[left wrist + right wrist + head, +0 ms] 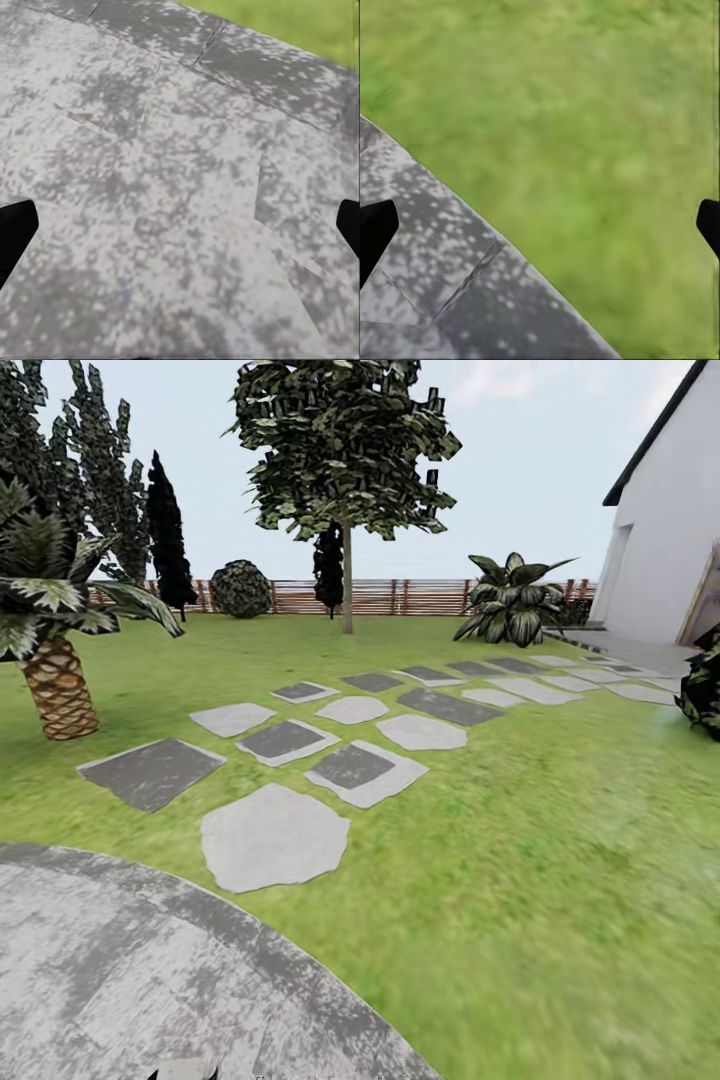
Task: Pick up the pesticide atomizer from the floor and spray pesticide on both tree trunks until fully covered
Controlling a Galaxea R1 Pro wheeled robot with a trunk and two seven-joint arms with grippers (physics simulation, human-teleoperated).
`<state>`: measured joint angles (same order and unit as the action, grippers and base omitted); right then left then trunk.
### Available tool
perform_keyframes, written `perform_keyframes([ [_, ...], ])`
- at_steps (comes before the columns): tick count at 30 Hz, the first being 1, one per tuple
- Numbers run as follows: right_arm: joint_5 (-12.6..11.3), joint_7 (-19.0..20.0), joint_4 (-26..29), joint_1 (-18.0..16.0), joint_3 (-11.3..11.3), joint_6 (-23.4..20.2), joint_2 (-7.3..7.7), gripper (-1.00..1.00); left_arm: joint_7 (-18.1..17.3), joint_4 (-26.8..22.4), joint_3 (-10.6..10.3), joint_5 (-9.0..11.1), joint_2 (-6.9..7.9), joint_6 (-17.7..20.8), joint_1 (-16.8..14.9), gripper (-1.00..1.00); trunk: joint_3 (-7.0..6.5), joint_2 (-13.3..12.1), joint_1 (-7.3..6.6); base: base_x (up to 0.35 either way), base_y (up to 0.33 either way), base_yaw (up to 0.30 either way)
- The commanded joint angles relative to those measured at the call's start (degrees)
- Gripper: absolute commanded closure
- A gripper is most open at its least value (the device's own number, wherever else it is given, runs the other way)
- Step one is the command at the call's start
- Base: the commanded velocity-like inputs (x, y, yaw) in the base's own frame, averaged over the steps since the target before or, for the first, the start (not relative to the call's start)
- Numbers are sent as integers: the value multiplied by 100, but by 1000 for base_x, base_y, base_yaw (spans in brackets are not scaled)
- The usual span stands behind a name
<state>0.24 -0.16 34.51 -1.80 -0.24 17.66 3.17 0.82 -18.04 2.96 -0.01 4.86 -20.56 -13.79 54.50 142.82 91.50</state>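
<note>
Search step: both end effectors, left [180,217] and right [540,221], gape empty above paving [165,150]; next, find the atomizer.

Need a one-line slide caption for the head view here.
Garden lawn with grey stepping slabs leading toward a leafy tree by the wooden fence; palm at left, white house at right.

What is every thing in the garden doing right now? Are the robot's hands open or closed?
Left gripper: open, empty, over grey mottled paving.
Right gripper: open, empty, over the paving edge and the lawn.
Tree: upright, trunk bare.
Palm: upright beside the slabs.
Stepping slabs: lying flat in the grass.
Fence: standing along the lawn's far edge.
</note>
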Motion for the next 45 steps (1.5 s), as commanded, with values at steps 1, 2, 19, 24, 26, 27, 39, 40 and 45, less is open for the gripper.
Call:
perform_keyframes([
  [1,3,-2,-6,-4,-2,18,-1,-100,6,2,8,-3,-1,-18,-1,-100,2,2,-4,-310,0,-296],
  [2,3,-2,-6,-4,-2,18,-1,-100,6,2,8,-5,1,-20,-1,-100,0,2,-4,-321,0,-296],
  [19,3,-2,-6,-4,-2,18,-1,-100,6,11,4,-7,0,-220,-1,-100,-46,2,-4,-339,11,-296],
  [24,3,-2,-6,-4,-2,18,-1,-100,6,11,3,-7,-2,-220,-1,-100,-60,2,-4,-341,83,-296],
  [26,3,-2,-6,-4,-2,18,-1,-100,6,11,3,-7,-2,-220,-1,-100,-65,2,-4,-341,102,-296],
  [27,3,-2,-6,-4,-2,18,-1,-100,6,11,3,-7,-2,-220,-1,-100,-68,2,-4,-341,105,-296],
  [39,3,-2,-6,-4,-2,18,-1,-100,6,14,3,-7,-2,-220,-1,-100,-100,2,-4,-274,109,-296],
  [40,3,-2,-6,-4,-2,18,-1,-100,6,16,3,-7,-2,-220,-1,-100,-103,2,-4,-51,32,-296],
  [45,3,-2,-6,-4,-2,18,-1,-100,6,19,3,-9,-3,-220,-1,-100,-116,2,-4,-16,10,-296],
])
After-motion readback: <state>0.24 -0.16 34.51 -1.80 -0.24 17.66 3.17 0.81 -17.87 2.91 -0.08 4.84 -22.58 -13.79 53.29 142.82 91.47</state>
